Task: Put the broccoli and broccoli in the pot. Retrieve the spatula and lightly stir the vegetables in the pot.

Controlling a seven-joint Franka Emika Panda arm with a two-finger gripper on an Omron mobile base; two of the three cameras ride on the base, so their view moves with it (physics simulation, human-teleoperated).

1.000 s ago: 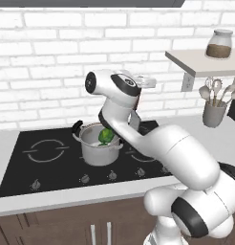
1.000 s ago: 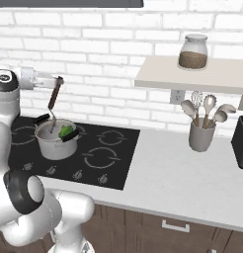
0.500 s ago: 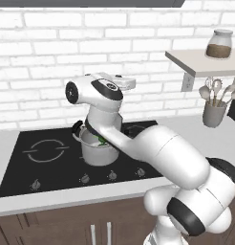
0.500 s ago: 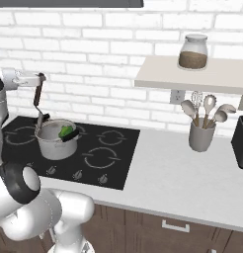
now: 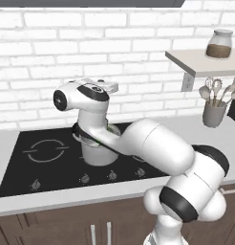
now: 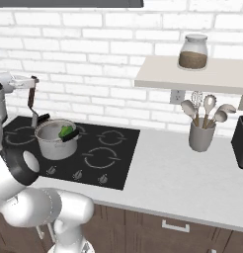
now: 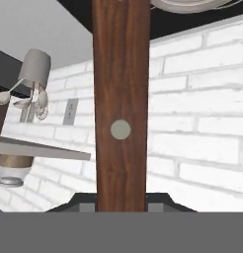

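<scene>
- The white arm's hand (image 6: 32,84) is pinched shut on the brown wooden handle of the long spatula (image 6: 31,101), which hangs nearly upright from it; in the hand view that handle (image 7: 121,99) is a wide plank of dark wood grain with a small round grey rivet in its middle.
- The spatula's lower end reaches the rim of the round shiny steel stockpot (image 6: 55,143) at about 10 o'clock of the pot, seen from the right base view; whether it touches the metal I cannot tell.
- The pot stands on the black glass cooktop (image 6: 111,153), near its middle, with a black loop handle showing on either side of the rim.
- Bright-green lumpy broccoli (image 6: 66,132) lies inside the pot toward 2 o'clock; the two florets cannot be told apart.
- In the left base view the arm's bulk covers most of the pot (image 5: 98,154).
- Further off on the grey desk (image 6: 192,173), at 3 o'clock from the pot and well apart, a grey utensil cup (image 6: 201,136) holds pale spoons and a whisk.
- Above it a pale wall shelf (image 6: 192,74) carries a glass jar (image 6: 193,51) of brown contents.
- No brand, label or writing can be read anywhere.
</scene>
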